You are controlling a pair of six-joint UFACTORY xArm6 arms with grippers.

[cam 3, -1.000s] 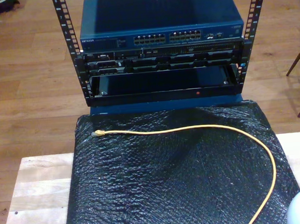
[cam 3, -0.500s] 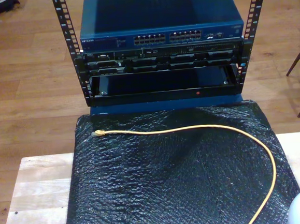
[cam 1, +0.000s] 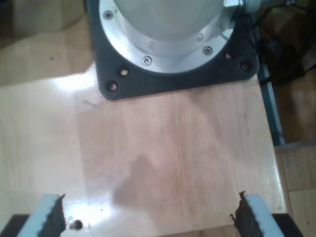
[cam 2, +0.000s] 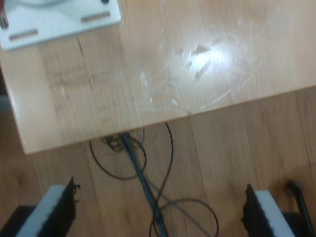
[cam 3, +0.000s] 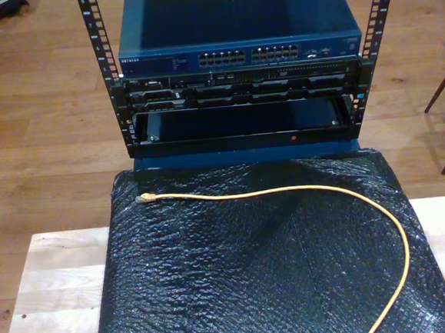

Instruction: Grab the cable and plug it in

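The yellow-orange cable [cam 3: 286, 191] lies loose on a black bubble-wrap mat [cam 3: 254, 280] in the exterior view. Its small clear plug [cam 3: 143, 197] rests near the mat's far corner at the exterior view's left. From there the cable runs toward the exterior view's right and curves down to the near edge. My first gripper [cam 1: 150, 217] is open over bare light wood, with nothing between its fingers [cam 1: 52, 219]. My second gripper [cam 2: 159, 212] is open too, hanging over a table edge and the floor, holding nothing.
Behind the mat stands a black rack [cam 3: 240, 96] holding a blue network switch [cam 3: 235, 27] with rows of ports [cam 3: 248, 56]. An arm's round base on a black plate [cam 1: 173, 74] sits on the wooden table [cam 1: 173, 148]. Thin black wires [cam 2: 148, 192] trail on the floor.
A white rounded arm part that stood at the exterior view's lower right corner has moved out of the picture. The cable has not moved.
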